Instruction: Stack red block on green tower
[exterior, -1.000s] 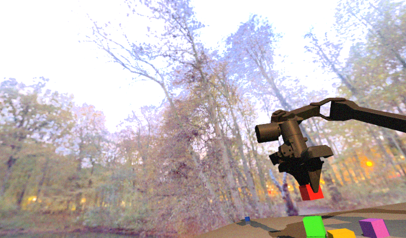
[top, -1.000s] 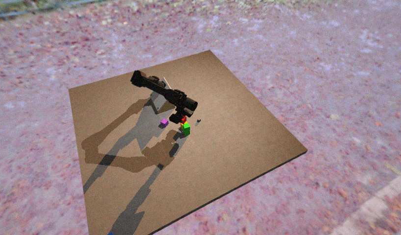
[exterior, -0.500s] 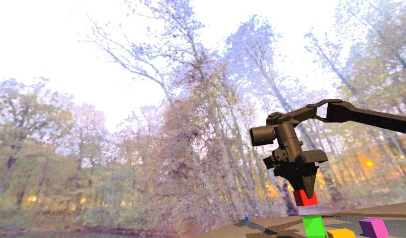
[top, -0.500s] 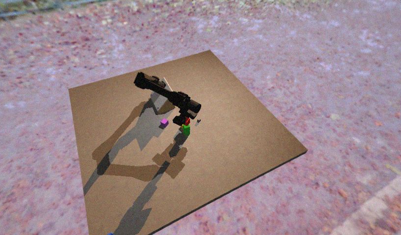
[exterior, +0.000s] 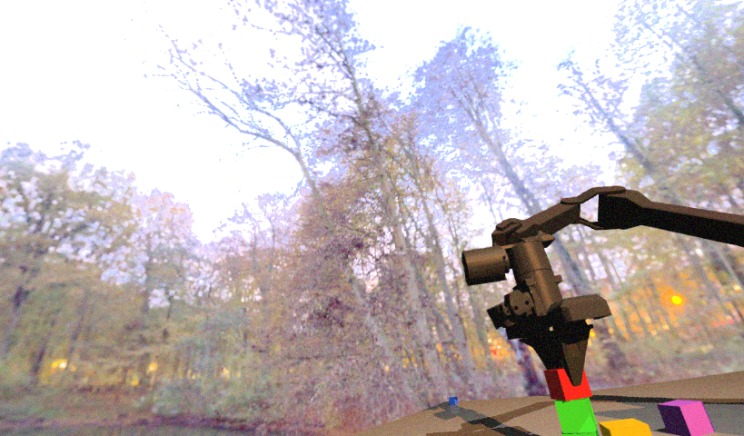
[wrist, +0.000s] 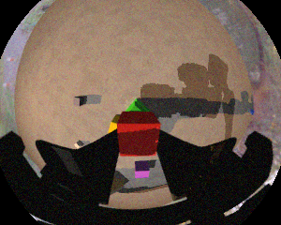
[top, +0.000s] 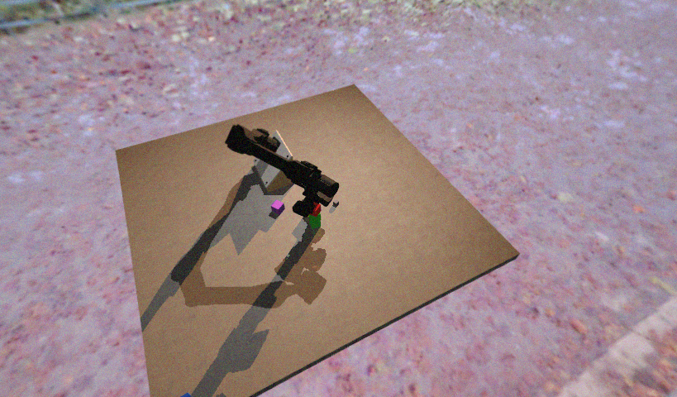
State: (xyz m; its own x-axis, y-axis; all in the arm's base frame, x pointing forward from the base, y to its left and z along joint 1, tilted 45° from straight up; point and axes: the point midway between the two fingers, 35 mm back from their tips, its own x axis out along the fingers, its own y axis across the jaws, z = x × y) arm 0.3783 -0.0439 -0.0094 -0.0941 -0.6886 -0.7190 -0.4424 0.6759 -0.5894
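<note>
Jaws are clamped on the small red cube (top: 316,208), held by the black parallel-jaw gripper (top: 309,210) at centre frame in the top view, directly over the green block tower (top: 314,221).

Exterior view, lower right: the red cube appears to sit on the green tower's top, slightly tilted; contact cannot be confirmed.

Wrist view, centre: green shows just behind the cube. Level it, settle it squarely, then open slowly and withdraw straight up.
</note>
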